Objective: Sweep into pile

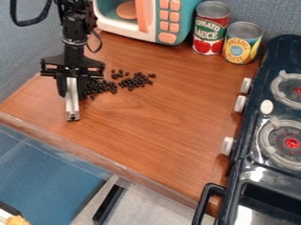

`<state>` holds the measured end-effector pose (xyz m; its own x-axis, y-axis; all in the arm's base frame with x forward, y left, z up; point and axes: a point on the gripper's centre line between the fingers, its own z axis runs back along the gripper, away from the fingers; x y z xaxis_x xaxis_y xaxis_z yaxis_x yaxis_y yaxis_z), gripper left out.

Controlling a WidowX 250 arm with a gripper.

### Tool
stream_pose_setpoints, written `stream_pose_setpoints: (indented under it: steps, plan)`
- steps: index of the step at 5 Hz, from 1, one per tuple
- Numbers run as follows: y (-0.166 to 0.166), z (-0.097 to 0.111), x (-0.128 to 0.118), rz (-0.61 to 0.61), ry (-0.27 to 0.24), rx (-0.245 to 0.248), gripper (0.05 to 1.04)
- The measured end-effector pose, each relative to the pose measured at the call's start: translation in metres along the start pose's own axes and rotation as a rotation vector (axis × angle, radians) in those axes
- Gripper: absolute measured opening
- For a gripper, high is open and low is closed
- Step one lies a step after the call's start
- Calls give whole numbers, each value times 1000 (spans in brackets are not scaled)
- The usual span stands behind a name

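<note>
The end effector [72,90], closed on a pale bar-shaped sweeper [71,103], holds it lengthwise beside the left end of the scattered black beans [138,80] on the table [153,145], presumably so its long side can push them rightward into one tighter pile.

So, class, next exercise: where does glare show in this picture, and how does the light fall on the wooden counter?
Camera view: the glossy black stove carries the strongest glare, with pale reflections below the front burner and a bright patch low on its front; the wooden counter looks fairly evenly lit, without hard shadows across its open middle.
</note>
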<state>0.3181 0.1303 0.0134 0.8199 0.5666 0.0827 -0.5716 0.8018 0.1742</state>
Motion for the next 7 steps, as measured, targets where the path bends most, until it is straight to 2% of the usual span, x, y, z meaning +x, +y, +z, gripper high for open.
stream_pose_setpoints:
  steps: [1, 3, 5, 7]
  plan:
    - [-5, 1, 0, 12, 1, -15, 368]
    - [-61, 15, -13, -52, -4, -74, 368]
    - [-95, 23, -20, -77, 5, -112, 368]
    - [-101, 29, -21, -77, 13, -114, 368]
